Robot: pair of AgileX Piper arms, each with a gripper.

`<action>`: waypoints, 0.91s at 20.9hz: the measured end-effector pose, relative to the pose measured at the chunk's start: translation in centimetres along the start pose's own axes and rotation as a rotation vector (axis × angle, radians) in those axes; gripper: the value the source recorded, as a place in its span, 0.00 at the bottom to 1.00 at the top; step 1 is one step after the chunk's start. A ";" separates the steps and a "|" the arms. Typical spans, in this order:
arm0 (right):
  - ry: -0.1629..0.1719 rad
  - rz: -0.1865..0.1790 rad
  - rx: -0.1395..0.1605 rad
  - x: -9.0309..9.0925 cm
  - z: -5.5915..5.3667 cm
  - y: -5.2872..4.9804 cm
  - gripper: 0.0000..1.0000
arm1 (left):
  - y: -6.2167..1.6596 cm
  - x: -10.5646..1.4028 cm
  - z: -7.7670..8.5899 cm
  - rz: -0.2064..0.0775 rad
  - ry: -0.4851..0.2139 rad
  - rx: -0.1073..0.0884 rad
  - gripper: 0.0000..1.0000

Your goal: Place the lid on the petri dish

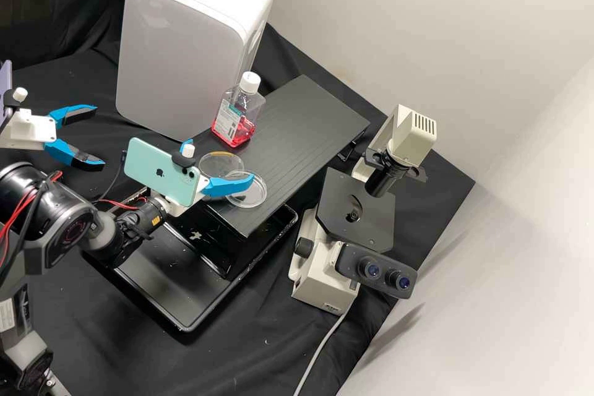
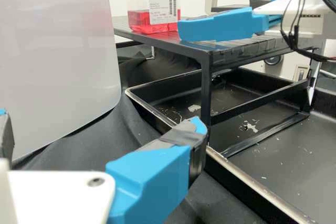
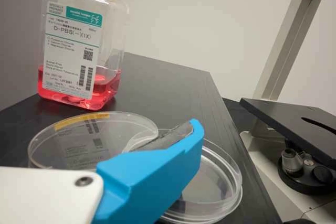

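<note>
Two clear round pieces lie on the black raised shelf (image 1: 303,124). The petri dish (image 1: 250,193) (image 3: 210,182) sits nearest the shelf's front corner. The lid (image 1: 218,163) (image 3: 89,140) lies beside it, and its edge overlaps the dish's rim. My right gripper (image 1: 232,166) stands open around the lid. One blue finger (image 3: 157,171) lies over the dish, with its pad against the lid's rim. My left gripper (image 1: 99,138) (image 2: 102,119) hangs open and holds nothing at the far left, in front of the white box and well away from the shelf.
A flask of red liquid (image 1: 235,112) (image 3: 79,51) stands on the shelf behind the lid. A big white box (image 1: 185,43) stands at the back left. A black tray (image 1: 167,278) lies under the shelf. A microscope (image 1: 359,223) stands to the right.
</note>
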 end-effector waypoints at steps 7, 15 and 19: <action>-0.009 0.001 0.007 0.0 0.0 -0.2 1.00 | 0.00 0.0 0.0 0.000 0.000 0.000 1.00; -0.009 0.001 0.007 0.0 0.0 -0.2 0.00 | 0.00 0.0 0.0 0.000 0.000 0.000 1.00; -0.008 0.002 0.007 0.0 0.0 -0.1 0.00 | 0.00 0.0 0.0 0.000 0.000 0.000 1.00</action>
